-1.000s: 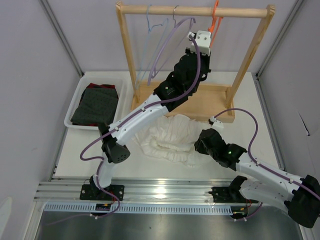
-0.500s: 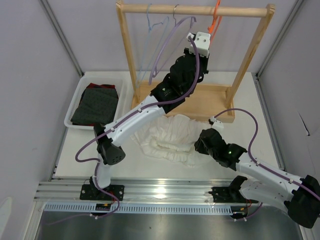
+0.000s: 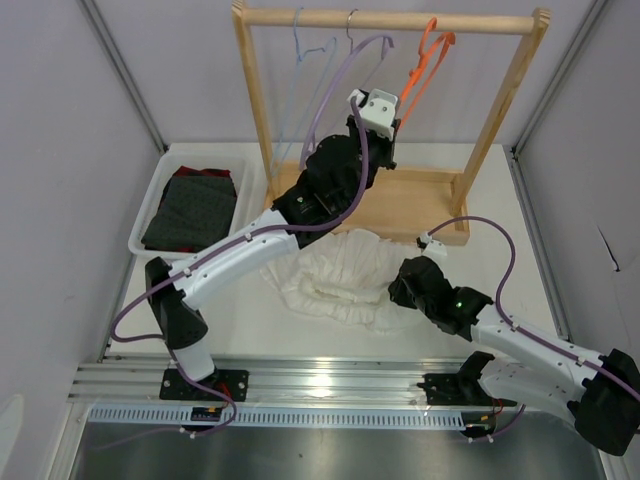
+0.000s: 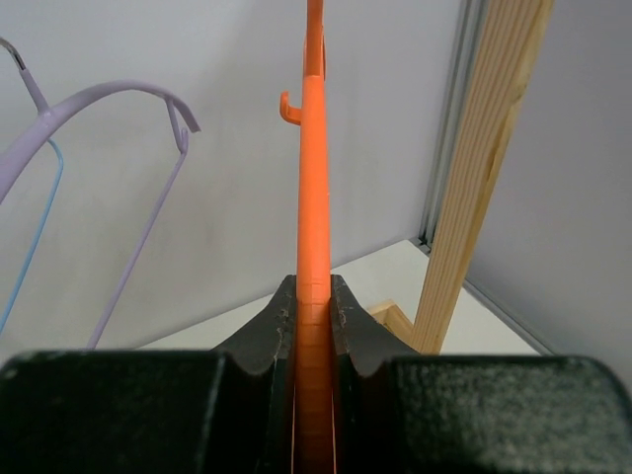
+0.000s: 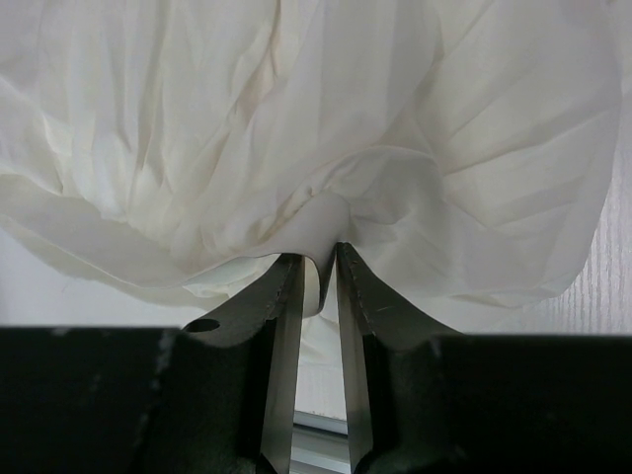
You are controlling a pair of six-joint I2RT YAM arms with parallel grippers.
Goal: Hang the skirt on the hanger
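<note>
The orange hanger slants down to the left from under the rail, and my left gripper is shut on its lower part. Whether its hook still rests on the rail I cannot tell. In the left wrist view the hanger runs straight up from between the clamped jaws of the left gripper. The white skirt lies crumpled on the table in front of the rack. My right gripper sits at its right edge. In the right wrist view the right gripper pinches a fold of the skirt.
The wooden rack stands at the back, its base just behind the skirt. A lilac hanger and a pale blue hanger hang on its left part. A white tray at the left holds a dark dotted garment.
My left arm has drawn back to the left and down with the orange hanger, which now tilts out from under the rail. The right gripper stays on the skirt fold.
</note>
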